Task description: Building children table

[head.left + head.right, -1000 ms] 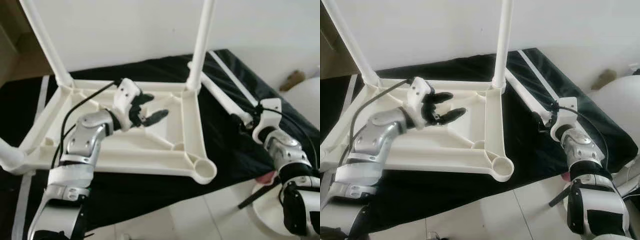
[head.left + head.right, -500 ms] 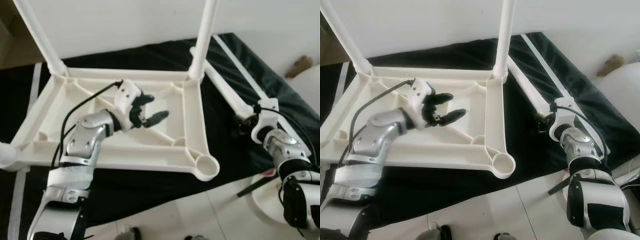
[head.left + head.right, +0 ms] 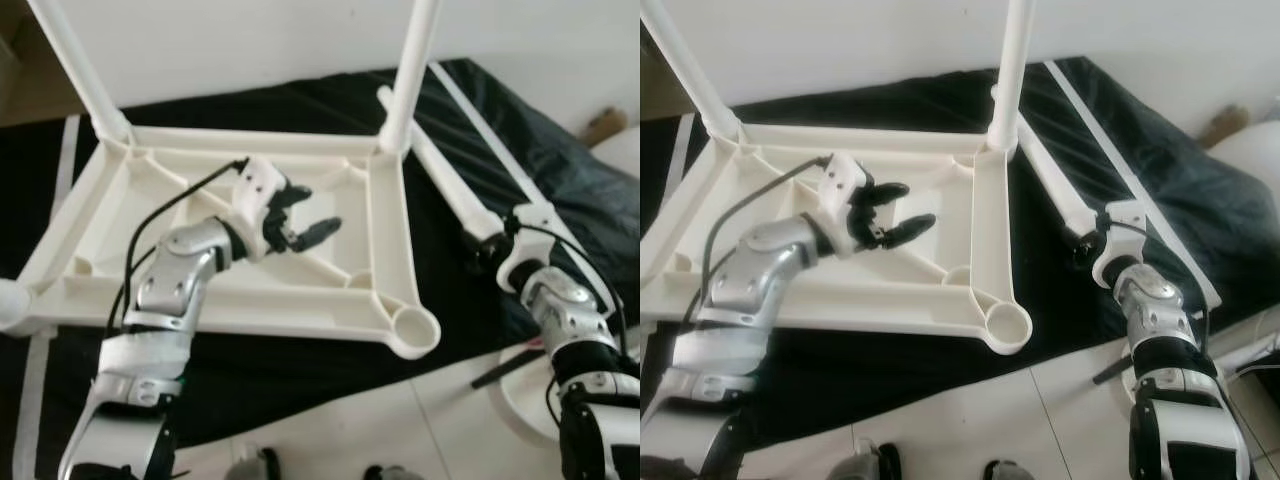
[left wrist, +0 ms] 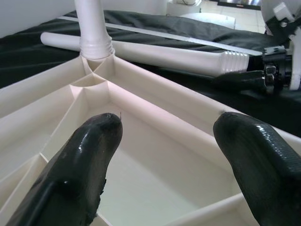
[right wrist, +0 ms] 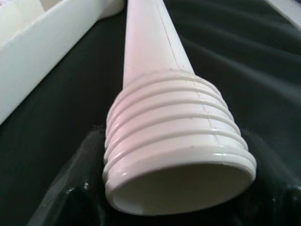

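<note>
Right gripper (image 3: 1086, 243) on loose leg's threaded end.
Loose leg (image 3: 445, 185) lies on the black cloth (image 3: 480, 130) beside the upturned tabletop (image 3: 385, 250); fingers apparently clamping it. Since a second ago, little arm movement. Left gripper (image 3: 305, 212) hovers spread wide over the tabletop's underside; near-right corner socket (image 3: 413, 327) awaits.

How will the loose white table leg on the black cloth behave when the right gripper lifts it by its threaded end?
The loose leg is probably stiff, light, hollow plastic. Round and smooth, it may roll. Held by the right gripper at its end, the far end could sag.
</note>
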Motion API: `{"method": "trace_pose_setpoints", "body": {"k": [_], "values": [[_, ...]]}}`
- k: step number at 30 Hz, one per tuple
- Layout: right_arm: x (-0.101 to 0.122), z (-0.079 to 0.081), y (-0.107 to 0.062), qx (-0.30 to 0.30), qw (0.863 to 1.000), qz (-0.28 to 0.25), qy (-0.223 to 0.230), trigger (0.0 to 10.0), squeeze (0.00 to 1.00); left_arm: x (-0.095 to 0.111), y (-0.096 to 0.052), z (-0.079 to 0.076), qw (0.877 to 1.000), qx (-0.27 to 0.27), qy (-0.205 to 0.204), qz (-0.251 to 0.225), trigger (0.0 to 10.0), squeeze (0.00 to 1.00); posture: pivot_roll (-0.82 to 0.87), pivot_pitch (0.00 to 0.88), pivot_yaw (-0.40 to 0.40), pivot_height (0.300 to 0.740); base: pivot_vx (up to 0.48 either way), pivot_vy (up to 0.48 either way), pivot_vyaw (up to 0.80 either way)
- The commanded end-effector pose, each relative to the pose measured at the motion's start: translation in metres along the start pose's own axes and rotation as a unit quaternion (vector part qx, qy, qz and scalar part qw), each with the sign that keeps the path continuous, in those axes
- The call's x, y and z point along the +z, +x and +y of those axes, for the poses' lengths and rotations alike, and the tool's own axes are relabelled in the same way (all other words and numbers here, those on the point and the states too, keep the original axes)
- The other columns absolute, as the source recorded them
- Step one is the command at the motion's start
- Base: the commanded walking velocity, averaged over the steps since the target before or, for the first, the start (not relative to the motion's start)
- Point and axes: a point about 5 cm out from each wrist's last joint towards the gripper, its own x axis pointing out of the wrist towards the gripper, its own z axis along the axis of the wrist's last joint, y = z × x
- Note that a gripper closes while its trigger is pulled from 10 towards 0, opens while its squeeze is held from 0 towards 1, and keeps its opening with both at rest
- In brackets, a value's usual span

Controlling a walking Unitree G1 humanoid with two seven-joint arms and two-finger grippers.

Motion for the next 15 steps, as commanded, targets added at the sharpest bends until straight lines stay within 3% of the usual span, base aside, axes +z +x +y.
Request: {"method": "trace_pose_setpoints", "body": {"k": [1,2,3,4,5,7,10,15], "values": [[-0.001,0.010,-0.010,-0.029,0.999,-0.013,0.024,2.7,0.00,-0.004,0.001,0.001,0.999,0.032,-0.008,0.006,10.0,0.00,-0.05,0.165,0.004,0.740,0.000,0.000,0.00],[0.000,0.014,-0.014,-0.044,0.998,-0.018,0.029,2.7,0.00,-0.004,0.002,0.001,0.999,0.031,-0.008,0.006,10.0,0.00,-0.05,0.165,0.004,0.740,0.000,0.000,0.00],[0.001,0.019,-0.019,-0.064,0.997,-0.024,0.039,8.4,0.00,-0.004,0.002,0.001,1.000,0.030,-0.008,0.004,10.0,0.00,-0.06,0.165,0.003,0.740,0.000,0.000,0.00],[0.001,0.019,-0.019,-0.064,0.997,-0.024,0.039,8.4,0.00,-0.004,0.002,0.001,1.000,0.030,-0.008,0.004,10.0,0.00,-0.06,0.165,0.003,0.740,0.000,0.000,0.00],[0.002,0.026,-0.024,-0.088,0.994,-0.027,0.059,10.0,0.00,-0.003,0.003,0.000,1.000,0.028,-0.007,0.003,10.0,0.00,-0.06,0.161,0.003,0.740,0.000,0.000,0.00],[0.003,0.029,-0.026,-0.095,0.993,-0.027,0.069,10.0,0.00,-0.003,0.003,0.000,1.000,0.028,-0.007,0.003,10.0,0.00,-0.06,0.161,0.003,0.740,0.000,0.000,0.00],[-0.001,0.048,-0.039,-0.126,0.986,-0.018,0.109,10.0,0.00,-0.003,0.003,0.001,1.000,0.028,-0.006,0.003,10.0,0.00,-0.06,0.155,0.001,0.740,0.000,0.000,0.00],[-0.002,0.061,-0.052,-0.147,0.983,-0.007,0.112,10.0,0.00,-0.002,0.004,0.002,1.000,0.029,-0.005,0.001,10.0,0.00,-0.06,0.138,0.002,0.740,0.000,0.000,0.00]]}}
